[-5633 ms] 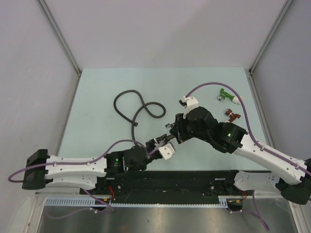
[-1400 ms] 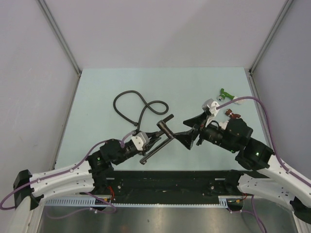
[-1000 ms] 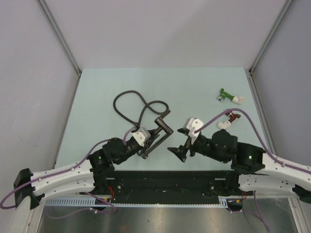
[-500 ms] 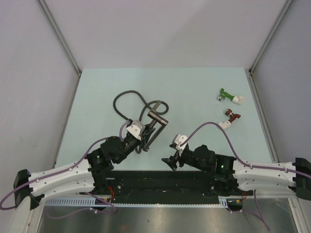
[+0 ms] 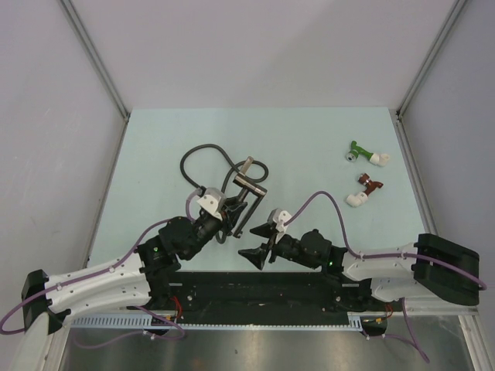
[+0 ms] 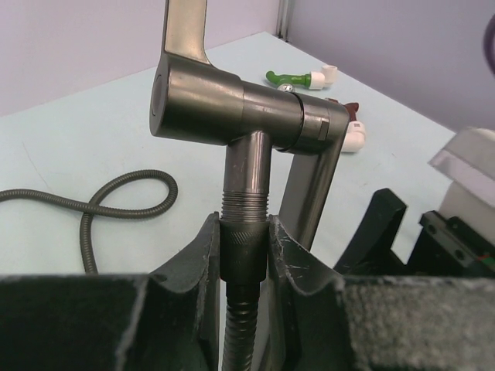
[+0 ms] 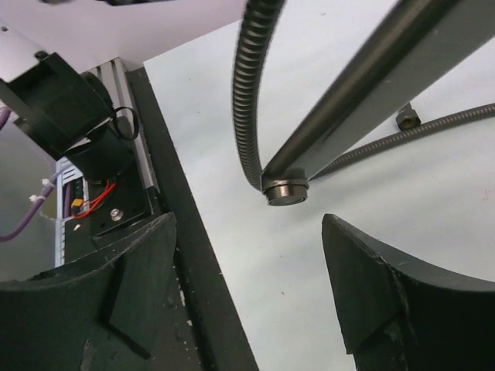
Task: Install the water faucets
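The dark grey water faucet (image 5: 249, 183) hangs tilted above the table at centre left. My left gripper (image 5: 224, 210) is shut on the knurled collar (image 6: 244, 255) under its threaded stem, where the black hose (image 5: 193, 154) joins. The T-shaped body (image 6: 232, 100) stands just above the jaws. My right gripper (image 5: 256, 242) is open beside the long arm's lower end, near the front rail. In the right wrist view the round spout end (image 7: 286, 188) hangs just ahead of the right gripper (image 7: 251, 263), between the line of the wide-apart fingers (image 7: 131, 286) and touching neither.
A green fitting (image 5: 360, 151) and a dark-red fitting (image 5: 368, 185), both with white ends, lie at the back right. The hose loops over the table's left middle. The black base rail (image 5: 309, 286) runs along the near edge, close under the right gripper.
The right arm has pulled back and swung left, low along the near edge, bringing its open gripper beside the faucet's spout end. The left gripper has carried the faucet slightly left and farther back.
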Robot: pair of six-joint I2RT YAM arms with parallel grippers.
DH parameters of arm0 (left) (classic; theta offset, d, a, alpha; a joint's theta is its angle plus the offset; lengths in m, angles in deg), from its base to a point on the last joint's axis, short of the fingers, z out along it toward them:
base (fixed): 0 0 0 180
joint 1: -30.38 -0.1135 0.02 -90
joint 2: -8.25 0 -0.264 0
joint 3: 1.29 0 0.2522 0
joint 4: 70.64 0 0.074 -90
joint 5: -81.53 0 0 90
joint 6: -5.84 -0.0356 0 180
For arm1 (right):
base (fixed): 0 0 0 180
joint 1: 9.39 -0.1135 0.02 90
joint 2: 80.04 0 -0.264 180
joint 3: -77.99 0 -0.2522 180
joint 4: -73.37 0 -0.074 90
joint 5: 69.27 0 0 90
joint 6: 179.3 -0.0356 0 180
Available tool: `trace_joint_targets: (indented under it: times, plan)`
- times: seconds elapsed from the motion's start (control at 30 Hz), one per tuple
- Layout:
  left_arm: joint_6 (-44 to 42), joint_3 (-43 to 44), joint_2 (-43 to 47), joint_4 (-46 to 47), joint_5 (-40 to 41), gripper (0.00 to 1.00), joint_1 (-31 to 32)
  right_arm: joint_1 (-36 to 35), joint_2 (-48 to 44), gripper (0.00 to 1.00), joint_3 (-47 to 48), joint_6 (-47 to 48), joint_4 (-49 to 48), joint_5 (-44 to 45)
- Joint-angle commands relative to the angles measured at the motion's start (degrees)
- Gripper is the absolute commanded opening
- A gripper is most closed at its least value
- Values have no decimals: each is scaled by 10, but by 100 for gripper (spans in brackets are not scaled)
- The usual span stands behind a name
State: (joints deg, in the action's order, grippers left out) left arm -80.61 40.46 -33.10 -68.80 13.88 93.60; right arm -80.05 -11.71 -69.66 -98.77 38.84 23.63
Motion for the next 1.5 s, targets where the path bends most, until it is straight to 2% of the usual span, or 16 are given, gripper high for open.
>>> trace_joint_targets:
  times: [0.0, 0.23, 0.4, 0.6, 0.77, 0.9, 1.3, 1.43, 1.47]
  plan:
    - [44, 44, 10, 74, 11, 0, -3, 19, 54, 80, -2, -12, -132, -12]
    - [51, 44, 13, 76, 9, 0, -2, 44, 129, 78, 7, -25, -203, -61]
    - [51, 40, 10, 85, 16, 0, -3, 42, 153, 71, 15, -35, -225, -92]
    - [48, 37, -1, 89, 24, 0, -2, 39, 133, 50, 22, -44, -212, -126]
    - [38, 35, -9, 88, 34, 0, -3, 32, 76, 30, 32, -30, -139, -145]
    - [26, 33, -15, 84, 47, 0, -3, 22, 2, 24, 48, -12, -68, -148]
    - [5, 28, -22, 86, 38, 0, -3, 14, -149, 20, 77, 50, 93, -81]
    - [-4, 26, -14, 79, 7, 0, -3, 21, -199, 35, 83, 113, 191, -36]
    - [-13, 26, -12, 76, -20, 0, -3, 22, -226, 44, 94, 126, 217, -30]
